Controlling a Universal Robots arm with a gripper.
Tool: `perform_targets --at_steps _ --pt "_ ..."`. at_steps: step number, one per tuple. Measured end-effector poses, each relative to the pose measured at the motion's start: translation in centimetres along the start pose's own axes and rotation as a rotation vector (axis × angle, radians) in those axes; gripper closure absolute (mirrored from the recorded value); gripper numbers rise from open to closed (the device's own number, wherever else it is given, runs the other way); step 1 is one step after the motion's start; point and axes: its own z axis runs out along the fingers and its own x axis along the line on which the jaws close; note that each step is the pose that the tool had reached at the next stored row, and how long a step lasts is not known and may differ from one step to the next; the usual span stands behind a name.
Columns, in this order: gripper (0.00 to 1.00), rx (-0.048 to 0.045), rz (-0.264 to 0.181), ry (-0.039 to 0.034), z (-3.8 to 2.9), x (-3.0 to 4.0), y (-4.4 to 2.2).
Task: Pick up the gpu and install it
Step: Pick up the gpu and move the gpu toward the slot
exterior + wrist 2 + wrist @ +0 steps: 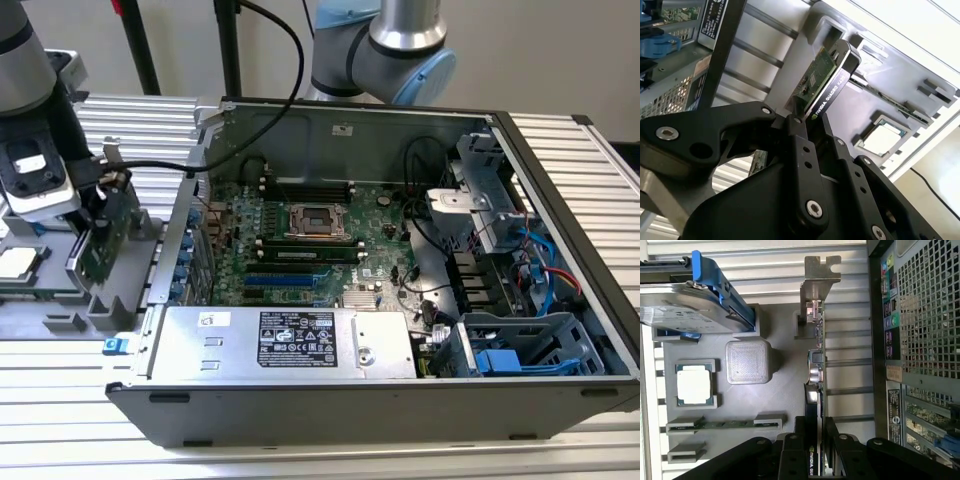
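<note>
Tool (809, 120) is clamping tight on gpu (822, 80), held edge-up above grey tray (785, 390) just beside pc case (330, 400), seemingly clear of slot; lifting on straight, w/o twisting, is looking wisest.

Light was bright, even and soft across the exterior view, and the pale worktop (560, 150) beside the case (350, 415) was near white. Inside the case it fell dimmer, with shadow under the far wall and a dull sheen on the power supply (290, 340). In both wrist views the hand (810, 120) (815, 442) was a dark mass against washed-out worktop. Glare whitened the chip (693, 385) and streaked the gpu (832, 82) edge.
</note>
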Motion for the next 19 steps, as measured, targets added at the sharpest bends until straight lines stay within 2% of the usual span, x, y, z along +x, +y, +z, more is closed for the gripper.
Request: perform_targets --at_steps 19 --pt "1.00 0.0000 0.000 0.0001 -2.14 -0.04 0.10"
